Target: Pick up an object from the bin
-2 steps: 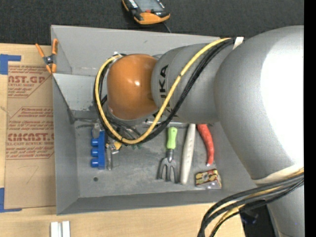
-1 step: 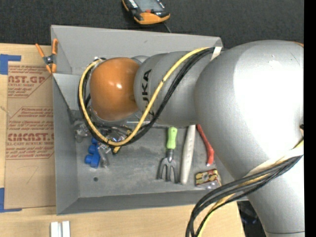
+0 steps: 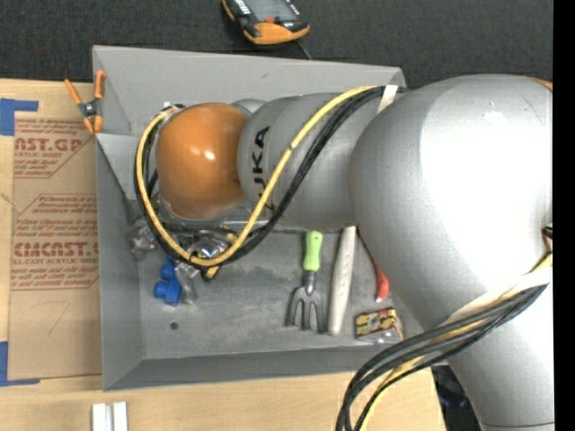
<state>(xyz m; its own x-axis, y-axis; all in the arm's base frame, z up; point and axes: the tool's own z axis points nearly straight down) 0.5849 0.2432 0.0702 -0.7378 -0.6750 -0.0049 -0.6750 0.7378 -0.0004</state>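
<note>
Five or so loose things are counted in the grey bin (image 3: 121, 312). The nearest to the gripper (image 3: 187, 257) is a small blue piece (image 3: 168, 288), knobbly in shape, which lies just beside the gripper's tip on the side away from the wrist; whether the two are touching cannot be told. The gripper is largely hidden under the wrist's orange cover (image 3: 198, 160), so whether it is spread or pressed together cannot be told, and nothing can be said to be held. Well apart from the gripper, on the side where the arm comes in, a hand fork with a green handle (image 3: 310, 281) and a white stick (image 3: 341, 281) are laid side by side, with a small printed packet (image 3: 377, 323) beyond them. The step in hand is judged to be the settling onto the blue piece. For that to be done well, the gripper should be centred over the piece rather than beside it, lowered until the floor is all but met, and closed across the narrowest part. The piece is probably light and may be nudged toward the wall if one side is struck first, so the lift is best made straight up.
</note>
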